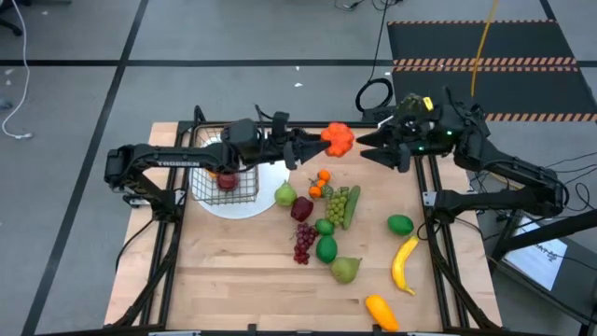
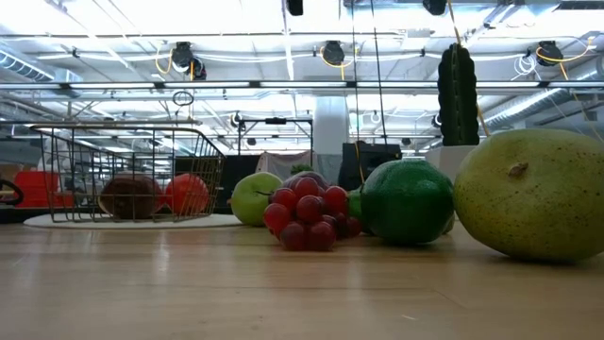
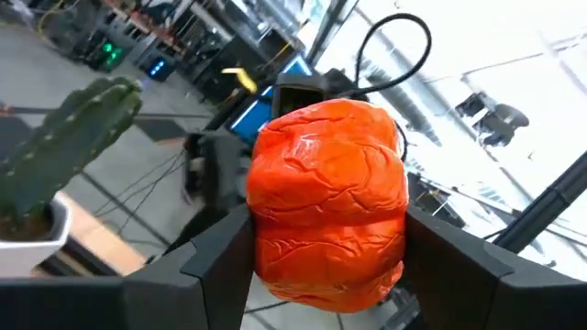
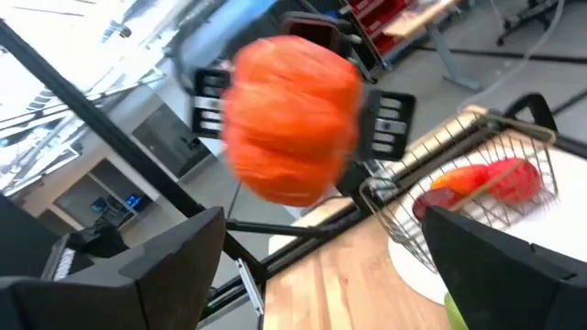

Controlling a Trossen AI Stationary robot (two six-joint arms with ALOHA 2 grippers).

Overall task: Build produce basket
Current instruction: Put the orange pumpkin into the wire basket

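Left gripper (image 1: 319, 145) raised above the table's far edge, fingers clamped on a wrinkled orange toy pepper (image 1: 338, 138). Right gripper (image 1: 370, 149) facing it just beside, fingers spread, nothing held. Small dark wire-mesh basket (image 1: 227, 177) on round white plate (image 1: 247, 203), holding red produce. Remaining toy fruit (image 1: 326, 224) scattered mid-table.

In the low view neither arm shows, and the large pear (image 2: 536, 194) is cut off by the right edge. The white pot under the cactus (image 2: 458, 82) is mostly hidden behind a lime (image 2: 407, 201). The right wrist view blurs the orange fruit (image 4: 293, 119) but not the basket (image 4: 477, 179). The left gripper (image 3: 332, 240) lets only its finger bases show, covered by that fruit.
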